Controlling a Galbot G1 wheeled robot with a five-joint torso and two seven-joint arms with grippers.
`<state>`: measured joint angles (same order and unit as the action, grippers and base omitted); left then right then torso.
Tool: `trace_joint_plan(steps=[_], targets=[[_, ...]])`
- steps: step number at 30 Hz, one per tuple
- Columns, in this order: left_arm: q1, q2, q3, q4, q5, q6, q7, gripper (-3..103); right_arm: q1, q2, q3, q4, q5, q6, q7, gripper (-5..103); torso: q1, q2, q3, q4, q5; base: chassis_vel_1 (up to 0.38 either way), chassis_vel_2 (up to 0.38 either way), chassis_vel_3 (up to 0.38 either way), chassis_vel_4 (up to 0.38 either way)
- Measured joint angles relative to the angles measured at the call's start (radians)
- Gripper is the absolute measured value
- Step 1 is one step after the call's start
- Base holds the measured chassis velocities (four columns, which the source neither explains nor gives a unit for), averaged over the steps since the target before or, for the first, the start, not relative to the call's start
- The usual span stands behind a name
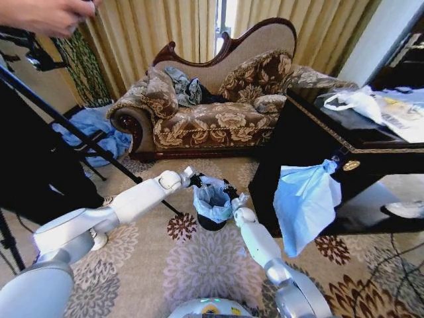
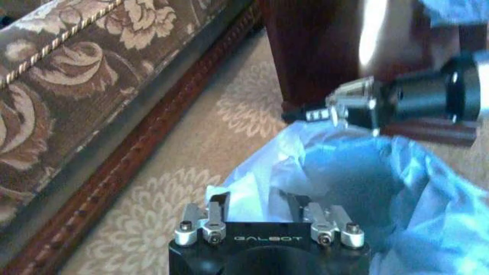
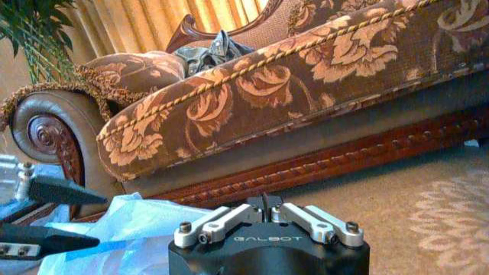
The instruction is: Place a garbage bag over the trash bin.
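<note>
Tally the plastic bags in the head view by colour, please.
Light blue: 3, the garbage bag in the trash bin, one hanging off the table, a bunch by the sofa
White: 1, on the table
Total: 4

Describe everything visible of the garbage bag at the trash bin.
The garbage bag is thin, crinkly, translucent light-blue plastic. It sits in the small black trash bin on the patterned carpet before the sofa, its mouth open and bunched around the bin's top, hiding the rim. The left gripper is at its edge on one side, the right gripper at the opposite side. In the left wrist view its open interior shows, wrinkled and not pulled smooth.
</note>
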<state>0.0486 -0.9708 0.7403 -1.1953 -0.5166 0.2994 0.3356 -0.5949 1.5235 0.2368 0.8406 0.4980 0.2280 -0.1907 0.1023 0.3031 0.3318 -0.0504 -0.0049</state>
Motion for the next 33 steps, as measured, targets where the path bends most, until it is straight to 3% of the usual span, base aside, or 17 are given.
trace_joint_plan(steps=[2,3,6,11,12,14,20,24,29,33], targets=[[-0.001,-0.003,0.004,0.019,0.047,-0.011,0.0,44,-0.003,-0.004,0.0,0.006,0.004,-0.002,0.001,0,0.0,0.0,0.0,0.0,0.0,0.0,0.0,0.0,0.0],[-0.001,-0.003,0.004,0.019,0.047,-0.011,0.0,44,-0.003,-0.004,0.0,0.006,0.004,-0.002,0.001,0,0.0,0.0,0.0,0.0,0.0,0.0,0.0,0.0,0.0],[-0.002,-0.022,0.004,0.084,0.13,-0.056,0.002,28,-0.006,-0.006,0.001,0.01,0.006,-0.003,0.001,0,0.0,0.0,0.0,0.0001,0.0,0.0,0.0,0.0,0.0],[0.0,-0.047,-0.003,0.15,0.15,-0.099,-0.017,17,-0.008,-0.008,0.002,0.01,0.006,-0.003,0.0,0,0.0,0.0,0.0,0.0001,0.0001,0.0,0.0,0.0,0.0],[0.005,-0.064,-0.013,0.192,0.149,-0.135,-0.028,7,-0.009,-0.009,0.002,0.008,0.006,-0.003,-0.002,0,0.0,0.0,0.0,0.0,-0.0001,0.0,0.0,0.0,0.0],[0.015,-0.08,-0.029,0.24,0.131,-0.184,-0.038,3,-0.009,-0.007,0.0,0.001,0.008,0.0,-0.007,0,0.0,0.0,0.0,-0.0002,-0.0001,0.0,0.0,0.0,0.0],[0.035,-0.106,-0.047,0.308,0.082,-0.259,-0.077,0,-0.032,-0.019,-0.001,0.043,0.041,0.011,-0.015,0,0.0,0.0,0.0,0.0005,0.0,0.0,0.0,0.0,0.0],[0.056,-0.098,-0.071,0.308,0.045,-0.292,-0.095,0,-0.055,-0.048,-0.033,0.094,0.068,0.006,-0.039,0,0.0,0.0,0.0,-0.0008,-0.0002,0.0,0.0,0.0,0.0],[0.071,-0.093,-0.099,0.311,0.019,-0.3,-0.116,0,-0.115,-0.091,-0.074,0.208,0.114,-0.026,-0.065,0,0.0,0.0,0.0,0.0013,0.0,0.0,0.0,0.0,0.0],[0.069,-0.106,-0.095,0.32,0.012,-0.301,-0.116,0,-0.155,-0.119,-0.085,0.254,0.116,-0.031,-0.077,0,0.0,0.0,0.0,0.0001,-0.0001,0.0,0.0,0.0,0.0]])
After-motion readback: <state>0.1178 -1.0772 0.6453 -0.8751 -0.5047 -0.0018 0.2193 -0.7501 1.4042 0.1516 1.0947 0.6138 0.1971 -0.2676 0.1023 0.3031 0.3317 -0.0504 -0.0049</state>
